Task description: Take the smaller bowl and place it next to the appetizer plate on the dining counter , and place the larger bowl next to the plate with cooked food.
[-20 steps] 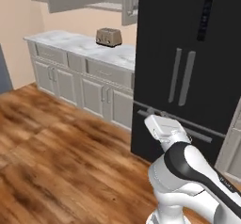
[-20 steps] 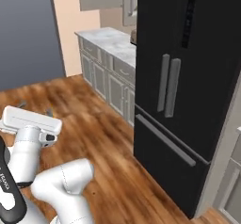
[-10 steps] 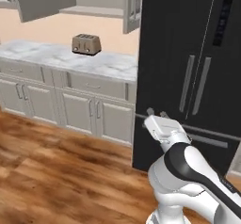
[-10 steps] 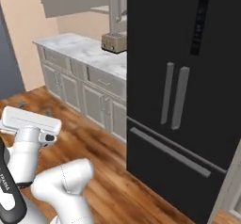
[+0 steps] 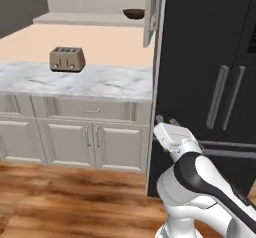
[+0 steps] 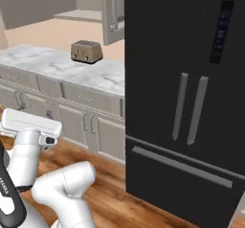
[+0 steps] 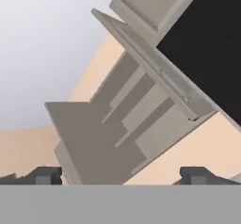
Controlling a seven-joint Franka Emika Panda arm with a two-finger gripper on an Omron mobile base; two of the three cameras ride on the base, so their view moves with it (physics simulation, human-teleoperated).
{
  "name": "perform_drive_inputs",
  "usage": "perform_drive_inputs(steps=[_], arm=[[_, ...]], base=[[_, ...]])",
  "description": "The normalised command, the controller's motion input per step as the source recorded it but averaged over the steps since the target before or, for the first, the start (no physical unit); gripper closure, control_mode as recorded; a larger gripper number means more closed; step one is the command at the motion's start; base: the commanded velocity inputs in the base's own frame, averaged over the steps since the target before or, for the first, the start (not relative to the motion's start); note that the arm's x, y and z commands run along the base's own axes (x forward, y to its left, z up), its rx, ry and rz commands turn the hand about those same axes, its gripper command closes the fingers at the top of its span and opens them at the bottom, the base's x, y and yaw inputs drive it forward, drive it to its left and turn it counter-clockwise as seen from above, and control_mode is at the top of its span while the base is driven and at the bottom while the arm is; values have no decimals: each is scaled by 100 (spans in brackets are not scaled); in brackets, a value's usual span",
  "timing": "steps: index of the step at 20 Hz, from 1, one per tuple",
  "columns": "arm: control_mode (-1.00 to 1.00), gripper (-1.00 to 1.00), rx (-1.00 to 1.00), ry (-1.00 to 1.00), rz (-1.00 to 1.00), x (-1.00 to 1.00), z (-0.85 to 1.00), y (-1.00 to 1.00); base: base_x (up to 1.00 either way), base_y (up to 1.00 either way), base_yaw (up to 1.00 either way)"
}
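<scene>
Cabinet [image 7: 117, 138]: grey wall cupboard seen tilted from below, shelves [image 7: 136, 110] visible inside.
Door [image 7: 150, 68]: swung open, edge toward the camera.
Wall [image 7: 197, 148]: peach.
Fingertips [image 7: 44, 175]: 2 dark tips, wide apart.

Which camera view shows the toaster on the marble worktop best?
Either base view: in the right one the toaster stands whole, slots and front plain. In the left base view the toaster is whole too, and about as large. The hand view looks up at an open cabinet.
</scene>
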Motion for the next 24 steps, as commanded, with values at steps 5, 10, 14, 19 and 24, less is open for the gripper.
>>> perform_drive_inputs(steps=[5, 10, 14, 19, 24], arm=[[100, -100, 0, 0, 0, 0, 0, 0], [100, -100, 0, 0, 0, 0, 0, 0], [100, -100, 0, 0, 0, 0, 0, 0], [100, -100, 0, 0, 0, 0, 0, 0], [100, -100, 0, 0, 0, 0, 0, 0]], base=[[100, 100, -51], [90, 95, -57], [52, 87, -53], [29, 72, -51], [79, 29, -26]])
